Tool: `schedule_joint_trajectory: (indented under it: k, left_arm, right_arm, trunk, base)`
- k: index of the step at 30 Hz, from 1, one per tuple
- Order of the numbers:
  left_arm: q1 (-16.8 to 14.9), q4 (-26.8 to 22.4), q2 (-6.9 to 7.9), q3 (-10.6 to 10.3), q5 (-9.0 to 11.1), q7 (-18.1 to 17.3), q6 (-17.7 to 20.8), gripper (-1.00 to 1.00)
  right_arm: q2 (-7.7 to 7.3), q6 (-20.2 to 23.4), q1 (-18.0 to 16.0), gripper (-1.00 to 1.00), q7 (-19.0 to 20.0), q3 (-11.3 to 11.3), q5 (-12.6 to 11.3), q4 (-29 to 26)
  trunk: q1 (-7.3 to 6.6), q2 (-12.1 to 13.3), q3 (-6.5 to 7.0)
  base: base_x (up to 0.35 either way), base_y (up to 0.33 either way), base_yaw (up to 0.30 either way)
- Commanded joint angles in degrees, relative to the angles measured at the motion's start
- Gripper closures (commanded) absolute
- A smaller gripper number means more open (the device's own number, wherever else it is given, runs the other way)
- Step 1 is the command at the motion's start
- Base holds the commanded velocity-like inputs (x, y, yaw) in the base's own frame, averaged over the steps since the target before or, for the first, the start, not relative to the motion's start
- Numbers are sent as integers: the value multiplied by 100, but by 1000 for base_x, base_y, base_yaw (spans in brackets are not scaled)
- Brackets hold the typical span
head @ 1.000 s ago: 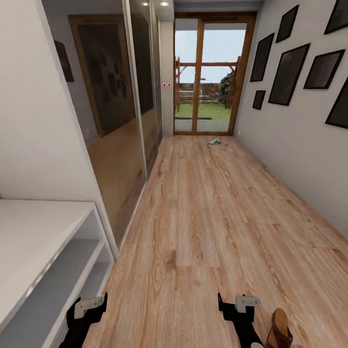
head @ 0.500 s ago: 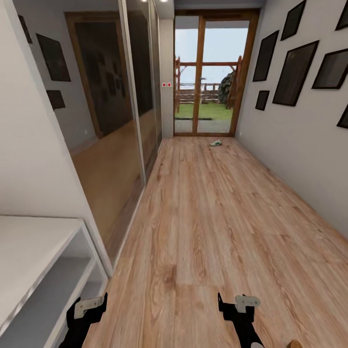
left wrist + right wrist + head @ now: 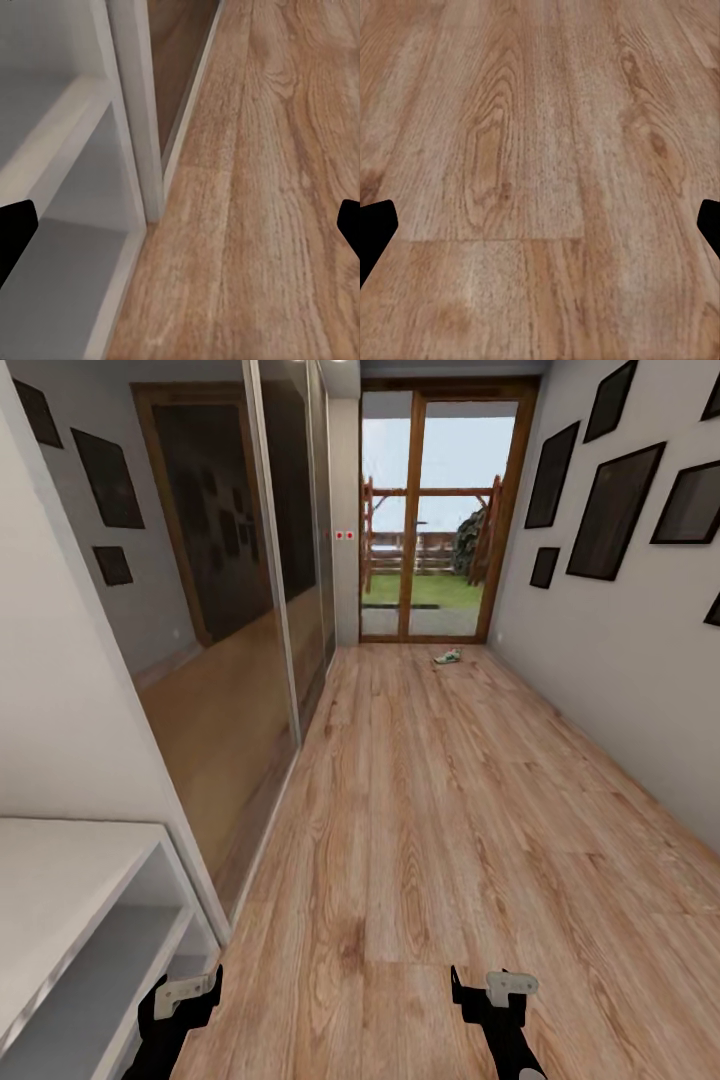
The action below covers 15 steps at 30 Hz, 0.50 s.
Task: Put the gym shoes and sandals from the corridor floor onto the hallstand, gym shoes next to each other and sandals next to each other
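Note:
One gym shoe (image 3: 447, 656), white with green, lies on the corridor floor (image 3: 430, 810) far ahead, just before the glass door. The hallstand (image 3: 60, 880) shows at the lower left with its white top and grey tiers; its end panel (image 3: 131, 112) and bare shelves appear in the left wrist view. My left gripper (image 3: 186, 1000) hangs open next to the rack's end, over the floor. My right gripper (image 3: 490, 995) is open above bare planks (image 3: 540, 150), its black fingertips (image 3: 375, 232) wide apart. The sandals are out of view.
Mirrored sliding doors (image 3: 230, 610) run along the left wall past the rack. Dark framed pictures (image 3: 610, 500) hang on the right wall. A wood-framed glass door (image 3: 440, 510) closes the far end of the corridor.
The whole picture has shifted, so the camera has moved: the brown sandal at the lower right has slid out of the view and the rack sits lower. Both grippers look the same.

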Motion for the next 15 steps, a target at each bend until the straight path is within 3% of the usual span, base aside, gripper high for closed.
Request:
schedule_joint_trajectory:
  k: [1,15]
  left_arm:
    - [-1,0,0,0,0,-1,-1,-100]
    - [-2,0,0,-1,-1,-1,1,-100]
  right_arm:
    - [0,0,0,-100,0,0,0,0]
    - [0,1,0,-100,1,0,0,0]
  trunk:
    - [0,0,0]
    - [0,0,0]
  base:
    - [22,0,0]
    - [10,0,0]
